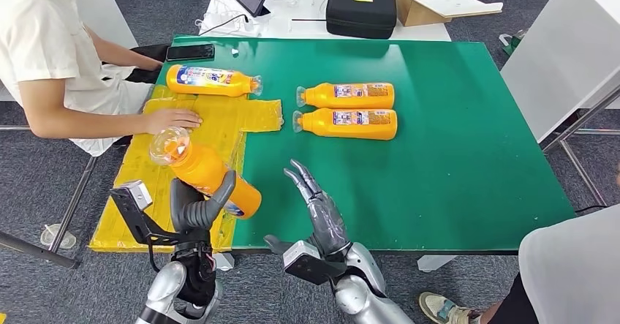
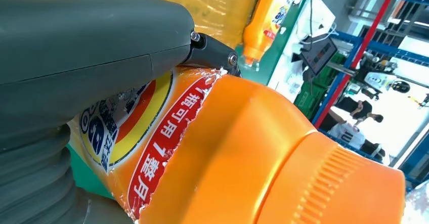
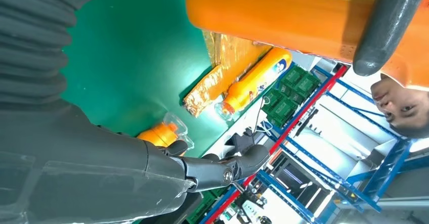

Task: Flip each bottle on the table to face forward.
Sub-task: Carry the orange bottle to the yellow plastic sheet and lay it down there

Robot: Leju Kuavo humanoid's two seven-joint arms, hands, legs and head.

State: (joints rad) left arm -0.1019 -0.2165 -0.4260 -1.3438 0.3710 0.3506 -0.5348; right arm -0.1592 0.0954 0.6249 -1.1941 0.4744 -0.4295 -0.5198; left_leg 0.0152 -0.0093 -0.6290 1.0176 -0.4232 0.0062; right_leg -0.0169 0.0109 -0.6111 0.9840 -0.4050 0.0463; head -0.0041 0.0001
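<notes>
Left hand [image 1: 196, 208]: fingers wrapped round the bottle [image 1: 208, 172], lower left of frame, lifted above the yellow mat [image 1: 212, 115].
Right hand [image 1: 319, 211]: fingers spread, empty.
Handling: likely full, heavy, slick plastic; grip mid-body.

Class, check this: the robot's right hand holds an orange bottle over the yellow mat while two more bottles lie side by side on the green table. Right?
Not quite. The head view shows the left hand holding the orange bottle; the right hand is open and empty. The rest stands.
</notes>
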